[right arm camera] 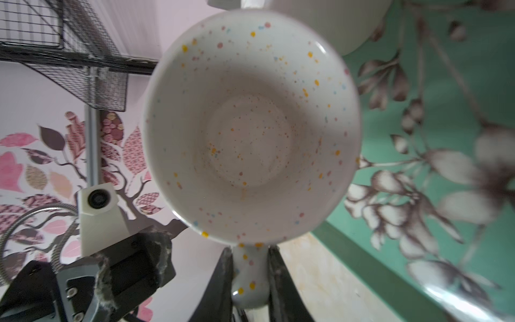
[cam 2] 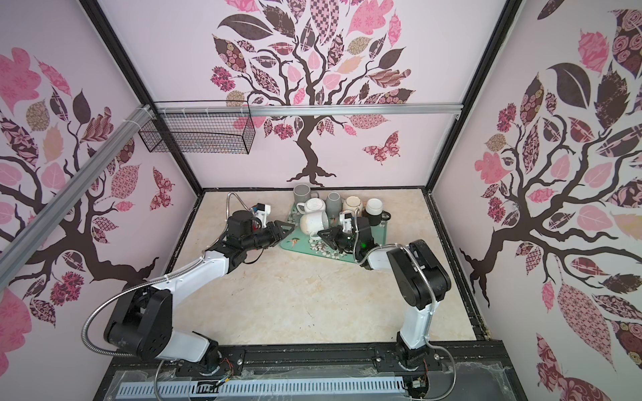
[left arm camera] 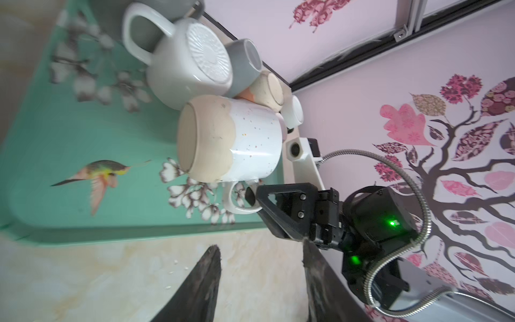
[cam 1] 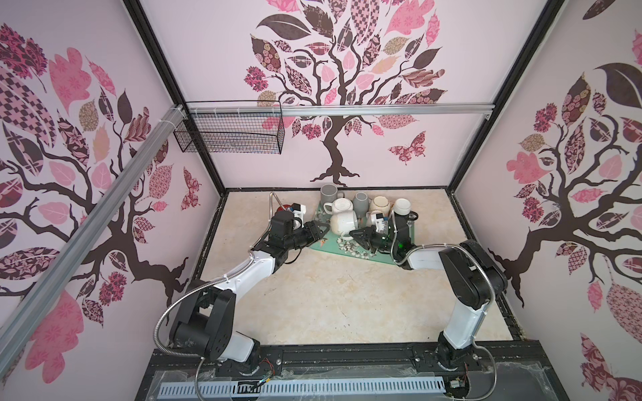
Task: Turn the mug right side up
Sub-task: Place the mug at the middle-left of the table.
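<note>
One speckled white ceramic mug (cam 1: 344, 222), sideways, mid-frame over green floral tray (cam 1: 326, 244). Handle (right arm camera: 249, 278) clamped in right gripper (right arm camera: 250, 252); left gripper (left arm camera: 259, 248) fingers apart.

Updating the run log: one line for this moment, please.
speckled mug: on its side over tray, not upright | right gripper: shut on its handle | left gripper: open, clear of it
</note>
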You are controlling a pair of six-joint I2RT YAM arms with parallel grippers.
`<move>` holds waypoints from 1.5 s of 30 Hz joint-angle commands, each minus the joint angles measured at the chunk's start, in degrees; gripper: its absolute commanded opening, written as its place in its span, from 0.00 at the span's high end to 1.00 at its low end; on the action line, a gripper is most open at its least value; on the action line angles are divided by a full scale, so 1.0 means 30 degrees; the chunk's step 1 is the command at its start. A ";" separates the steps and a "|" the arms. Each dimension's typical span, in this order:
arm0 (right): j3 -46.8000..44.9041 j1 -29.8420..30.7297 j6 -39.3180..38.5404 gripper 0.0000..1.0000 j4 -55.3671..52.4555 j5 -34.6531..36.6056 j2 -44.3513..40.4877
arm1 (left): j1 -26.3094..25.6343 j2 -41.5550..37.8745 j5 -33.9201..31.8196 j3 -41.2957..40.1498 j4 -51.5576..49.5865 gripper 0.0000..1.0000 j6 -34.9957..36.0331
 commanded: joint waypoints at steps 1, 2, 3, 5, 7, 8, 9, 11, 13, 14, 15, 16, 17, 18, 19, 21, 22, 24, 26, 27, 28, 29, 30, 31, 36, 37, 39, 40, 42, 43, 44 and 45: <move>0.2009 0.0492 -0.4576 1.00 -0.3078 0.1797 -0.2174 | 0.0858 -0.1471 -0.2544 -0.1308 -0.3637 0.49 0.2401; 0.2171 0.0722 -0.5217 1.00 -0.3730 0.2185 -0.2219 | 0.1042 -0.2017 -0.3304 -0.1577 -0.4256 0.49 0.2624; 0.2351 0.1042 -0.5787 1.00 -0.4386 0.2665 -0.2201 | 0.1217 -0.2654 -0.4091 -0.1796 -0.4937 0.49 0.2997; 0.2683 0.1781 -0.6737 1.00 -0.5275 0.3397 -0.2070 | 0.1493 -0.3885 -0.5503 -0.2218 -0.6036 0.49 0.3614; 0.2932 0.2602 -0.7437 1.00 -0.5764 0.3998 -0.1797 | 0.1637 -0.5288 -0.6868 -0.2777 -0.6818 0.49 0.4036; 0.3017 0.2959 -0.7723 1.00 -0.5877 0.4198 -0.1653 | 0.1660 -0.5905 -0.7428 -0.2981 -0.7064 0.49 0.4128; 0.3105 0.3401 -0.7992 1.00 -0.6070 0.4476 -0.1483 | 0.1691 -0.6609 -0.7949 -0.3279 -0.7280 0.49 0.4249; 0.3365 0.4242 -0.8600 1.00 -0.6464 0.5035 -0.1142 | 0.1707 -0.7853 -0.8762 -0.3763 -0.7581 0.49 0.4354; 0.3675 0.5163 -0.9248 1.00 -0.6997 0.5580 -0.0815 | 0.1770 -0.9084 -0.9538 -0.4099 -0.7984 0.49 0.4472; 0.3822 0.5535 -0.9521 1.00 -0.7191 0.5808 -0.0712 | 0.1771 -0.9546 -0.9868 -0.4204 -0.8184 0.49 0.4517; 0.3920 0.5963 -0.9824 1.00 -0.7427 0.6101 -0.0594 | 0.1783 -1.0029 -1.0192 -0.4367 -0.8370 0.49 0.4631; 0.4089 0.6374 -1.0112 1.00 -0.7658 0.6442 -0.0539 | 0.1773 -1.0515 -1.0449 -0.4427 -0.8573 0.48 0.4705; 0.4181 0.6667 -1.0309 1.00 -0.7832 0.6703 -0.0473 | 0.1799 -1.0916 -1.0670 -0.4490 -0.8741 0.48 0.4780; 0.4291 0.6988 -1.0549 1.00 -0.7959 0.6981 -0.0426 | 0.1813 -1.1318 -1.0914 -0.4564 -0.8920 0.48 0.4842; 0.4434 0.7242 -1.0737 1.00 -0.8141 0.7199 -0.0352 | 0.1814 -1.1669 -1.1108 -0.4625 -0.9071 0.48 0.4876; 0.4722 0.7665 -1.1076 1.00 -0.8463 0.7523 -0.0209 | 0.1814 -1.2198 -1.1355 -0.4725 -0.9316 0.48 0.4939; 0.4882 0.7909 -1.1253 1.00 -0.8651 0.7681 -0.0123 | 0.1814 -1.2445 -1.1460 -0.4776 -0.9407 0.48 0.4976; 0.5260 0.8365 -1.1660 1.00 -0.9073 0.8080 0.0024 | 0.1813 -1.2800 -1.1607 -0.4839 -0.9583 0.47 0.5002; 0.5631 0.8910 -1.2239 1.00 -0.9563 0.8727 0.0214 | 0.1810 -1.3029 -1.1690 -0.4895 -0.9696 0.47 0.5018; 0.5777 0.9192 -1.2516 1.00 -0.9799 0.9022 0.0314 | 0.1813 -1.3121 -1.1690 -0.4929 -0.9764 0.47 0.5017; 0.5985 0.9533 -1.2867 1.00 -1.0010 0.9449 0.0457 | 0.1815 -1.3206 -1.1685 -0.4937 -0.9811 0.47 0.5017; 0.6185 0.9850 -1.3223 1.00 -1.0209 0.9851 0.0623 | 0.1814 -1.3301 -1.1699 -0.4934 -0.9887 0.47 0.5006; 0.6374 1.0107 -1.3516 1.00 -1.0373 1.0182 0.0794 | 0.1813 -1.3374 -1.1710 -0.4952 -0.9949 0.46 0.5013; 0.6597 1.0402 -1.3863 1.00 -1.0505 1.0550 0.0999 | 0.1814 -1.3468 -1.1714 -0.4907 -1.0018 0.46 0.5004; 0.8076 1.1229 -1.5352 1.00 -1.1534 1.1986 0.2240 | 0.1827 -1.4011 -1.1785 -0.4963 -1.0371 0.46 0.5000; 0.8552 1.1302 -1.5627 1.00 -1.1878 1.2306 0.2561 | 0.1812 -1.4143 -1.1769 -0.5022 -1.0461 0.46 0.4997; 0.9400 1.1420 -1.6125 1.00 -1.2537 1.2989 0.3204 | 0.1813 -1.4348 -1.1748 -0.5126 -1.0510 0.45 0.4994; 0.9945 1.1451 -1.6358 1.00 -1.2864 1.3304 0.3552 | 0.1813 -1.4431 -1.1746 -0.5181 -1.0522 0.45 0.4970; 1.0851 1.1453 -1.6711 0.99 -1.3349 1.3751 0.4151 | 0.1813 -1.4539 -1.1698 -0.5279 -1.0569 0.45 0.4941; 1.1286 1.1450 -1.6936 0.95 -1.3594 1.3945 0.4434 | 0.1814 -1.4618 -1.1685 -0.5330 -1.0609 0.45 0.4912; 1.1617 1.1453 -1.7099 0.93 -1.3782 1.4087 0.4635 | 0.1808 -1.4667 -1.1685 -0.5335 -1.0639 0.45 0.4927; 1.1971 1.1475 -1.7245 0.89 -1.3930 1.4274 0.4856 | 0.1814 -1.4717 -1.1681 -0.5384 -1.0699 0.45 0.4927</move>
